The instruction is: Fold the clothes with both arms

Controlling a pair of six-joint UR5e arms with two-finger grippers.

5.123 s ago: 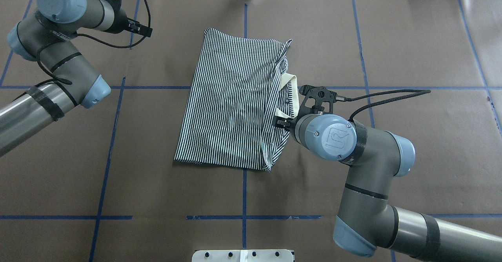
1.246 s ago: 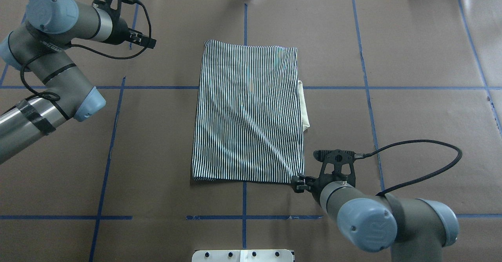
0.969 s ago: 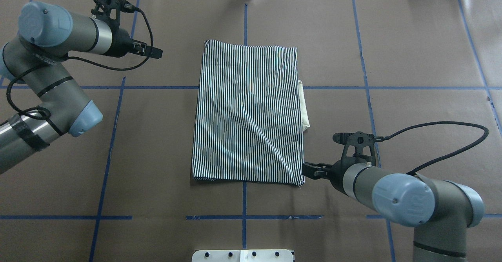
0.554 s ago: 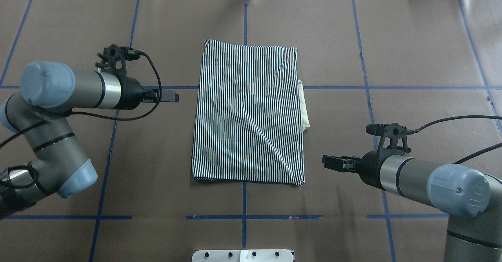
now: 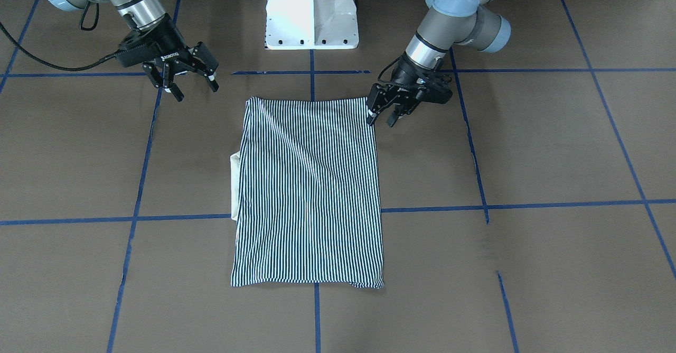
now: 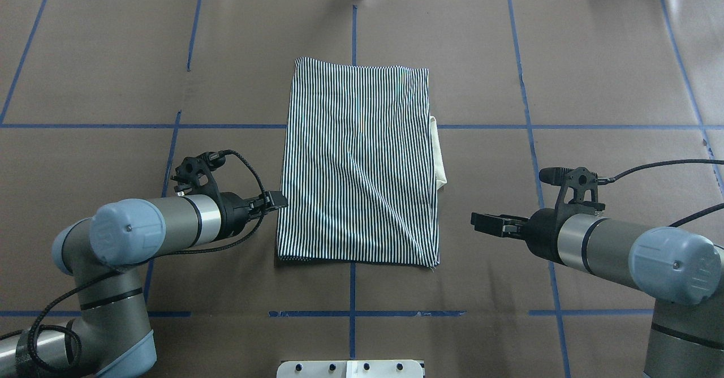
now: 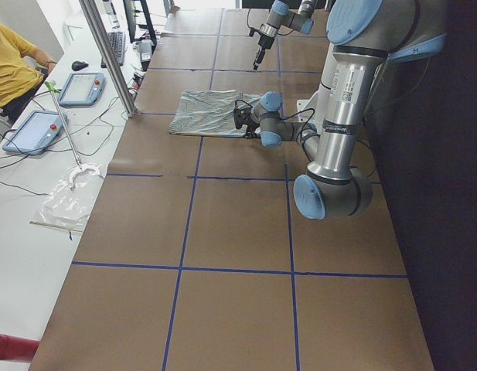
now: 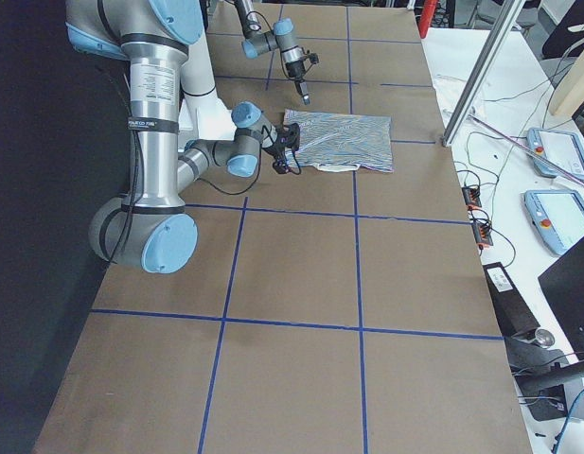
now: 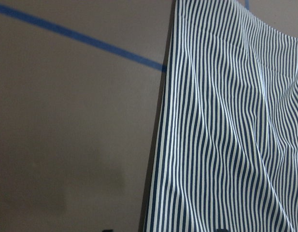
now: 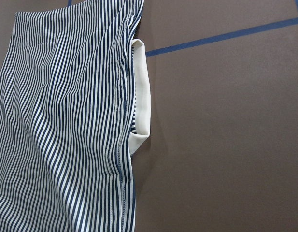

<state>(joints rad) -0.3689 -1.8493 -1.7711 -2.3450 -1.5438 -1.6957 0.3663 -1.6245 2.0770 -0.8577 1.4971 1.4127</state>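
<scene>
The striped polo shirt (image 6: 356,163) lies flat on the table, folded into a tall rectangle, with the cream collar (image 6: 439,157) sticking out at its right edge. It also shows in the front-facing view (image 5: 309,194). My left gripper (image 6: 277,200) is open and empty, right at the shirt's left edge near the corner closest to me (image 5: 381,119); whether it touches the cloth I cannot tell. My right gripper (image 6: 481,221) is open and empty (image 5: 196,91), a short way off the shirt's right edge. The right wrist view shows the collar (image 10: 141,96) and the striped cloth (image 10: 66,125).
The table is covered in brown paper with blue tape lines (image 6: 352,313). The white pedestal base (image 5: 311,9) stands on my side. A metal post (image 7: 107,54), tablets (image 7: 80,87) and a seated person (image 7: 10,62) are beyond the far edge.
My left arm has swung down and in, bringing its gripper from beside the shirt's middle to its left edge nearer me. My right gripper has moved away from the shirt. The shirt has been straightened.
</scene>
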